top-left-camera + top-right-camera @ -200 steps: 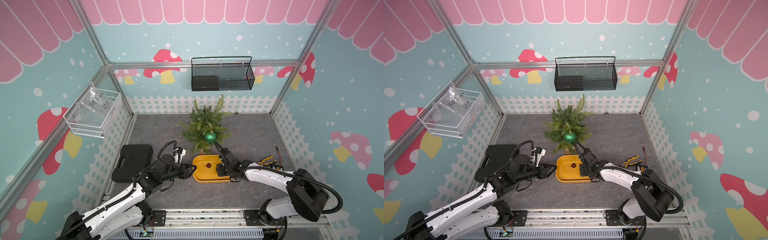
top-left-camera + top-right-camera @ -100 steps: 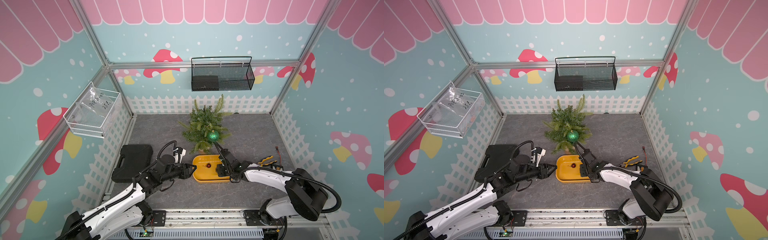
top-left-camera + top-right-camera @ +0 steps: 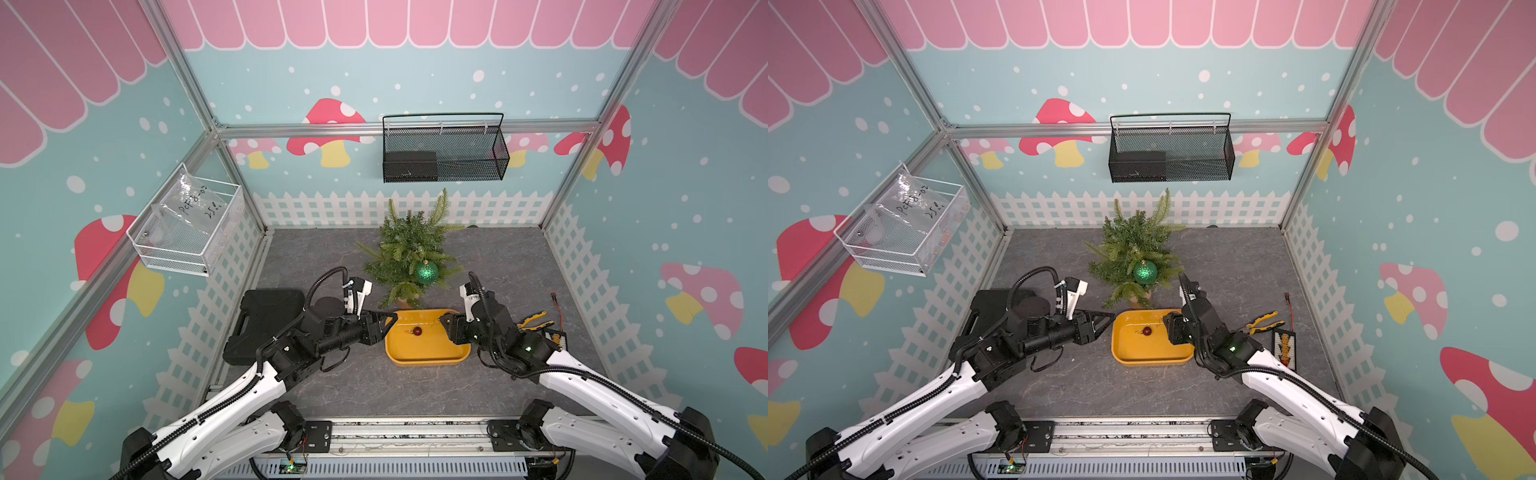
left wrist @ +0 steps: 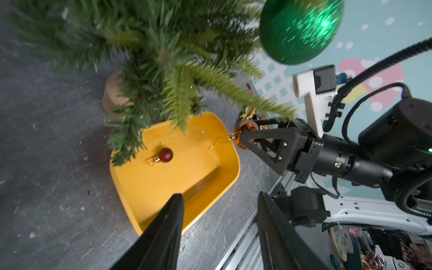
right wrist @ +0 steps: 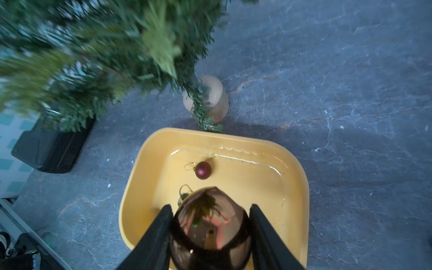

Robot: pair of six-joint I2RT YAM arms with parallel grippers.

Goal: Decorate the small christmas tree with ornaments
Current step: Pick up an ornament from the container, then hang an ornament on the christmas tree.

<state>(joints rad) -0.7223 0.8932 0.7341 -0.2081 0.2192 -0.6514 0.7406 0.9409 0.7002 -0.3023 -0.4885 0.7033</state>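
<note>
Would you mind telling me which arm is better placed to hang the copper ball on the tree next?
The right, I'd judge: the right gripper is shut on the copper ball over the yellow tray, close to the tree. The left gripper stands open and empty beside the tray.

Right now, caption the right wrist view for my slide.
Right gripper clamps the copper ornament over the yellow tray; small red ornament lies inside, tree beyond.

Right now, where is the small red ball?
In both top views the red ball lies loose inside the yellow tray, in its far half, just in front of the tree.
</note>
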